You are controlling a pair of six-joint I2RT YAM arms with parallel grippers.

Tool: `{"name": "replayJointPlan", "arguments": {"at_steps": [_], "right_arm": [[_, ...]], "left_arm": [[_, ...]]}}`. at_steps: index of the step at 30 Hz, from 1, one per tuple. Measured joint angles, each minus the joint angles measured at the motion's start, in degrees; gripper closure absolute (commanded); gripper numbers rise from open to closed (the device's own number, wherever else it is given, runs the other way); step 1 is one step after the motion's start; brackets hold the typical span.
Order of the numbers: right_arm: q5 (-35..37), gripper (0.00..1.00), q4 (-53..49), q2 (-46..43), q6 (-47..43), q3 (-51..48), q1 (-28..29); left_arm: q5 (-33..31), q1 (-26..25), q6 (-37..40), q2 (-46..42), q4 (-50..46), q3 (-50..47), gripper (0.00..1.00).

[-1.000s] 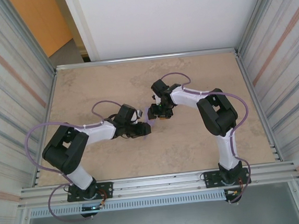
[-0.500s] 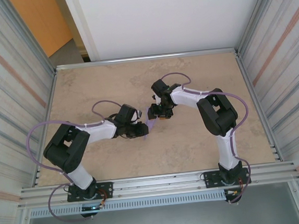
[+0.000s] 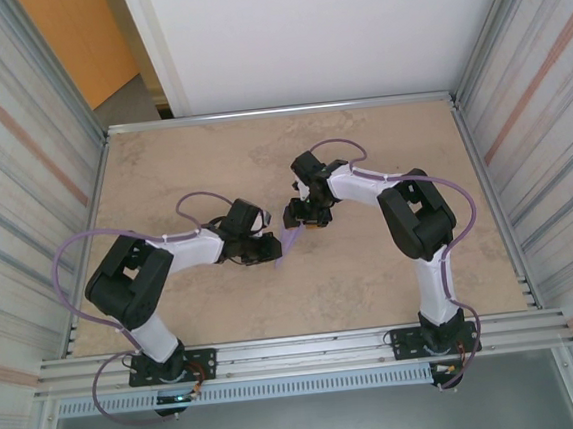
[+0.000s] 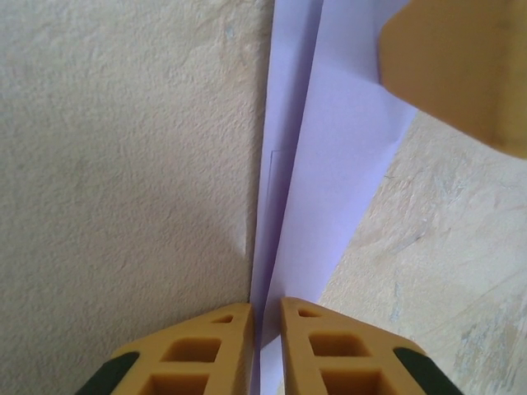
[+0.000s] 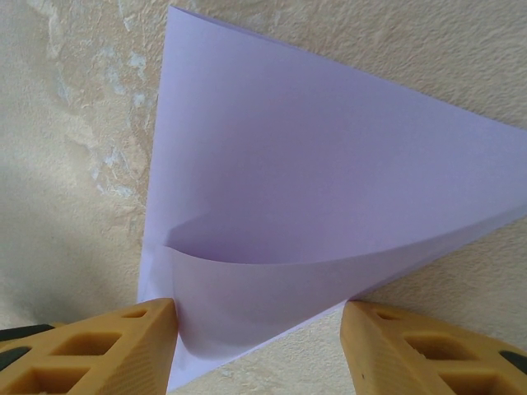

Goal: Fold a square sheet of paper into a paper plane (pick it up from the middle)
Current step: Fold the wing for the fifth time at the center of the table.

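The lavender square sheet of paper (image 3: 290, 236) lies folded on the table between my two grippers. In the left wrist view the paper (image 4: 329, 164) stands up along a crease. My left gripper (image 4: 265, 309) is pinched on its near end, with the folded layers between the two yellow fingers. Seen from above, the left gripper (image 3: 272, 248) is at the paper's left. My right gripper (image 3: 302, 216) is just above it. In the right wrist view the paper (image 5: 313, 181) is a broad triangle with a curled flap. My right gripper (image 5: 259, 309) stands open, its fingers astride that flap.
The tan stone-patterned table (image 3: 193, 172) stretches out on all sides of the paper. A metal rail (image 3: 298, 349) runs along the near edge and corrugated walls (image 3: 24, 197) close in both sides. One right fingertip (image 4: 461, 66) shows at the top right of the left wrist view.
My left gripper's jaws have come together on the folded paper, and the paper's near end has been drawn up into a crease. The right arm has stayed put.
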Motion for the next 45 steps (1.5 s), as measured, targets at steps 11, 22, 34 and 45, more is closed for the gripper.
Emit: {"name": "replayJointPlan", "arguments": {"at_steps": [11,22,34,45], "right_arm": [[-2.75,0.39,4.07,-2.99,0.04,-3.78,-1.31],[-6.34,0.63,11.85,-12.33,1.86,-11.41,-2.34],[-12.44,0.77,15.47,-5.97,2.05,-8.17,1.31],[-12.2,0.79,15.1,-2.1,2.03,-7.43,0.17]], "left_arm": [[0.07,0.31,0.0,0.79,-1.79,1.2,0.83],[0.07,0.33,0.02,1.22,-2.71,1.9,0.83],[0.07,0.33,0.02,1.27,-2.75,1.95,0.83],[0.07,0.33,0.02,1.27,-2.8,1.95,0.85]]}}
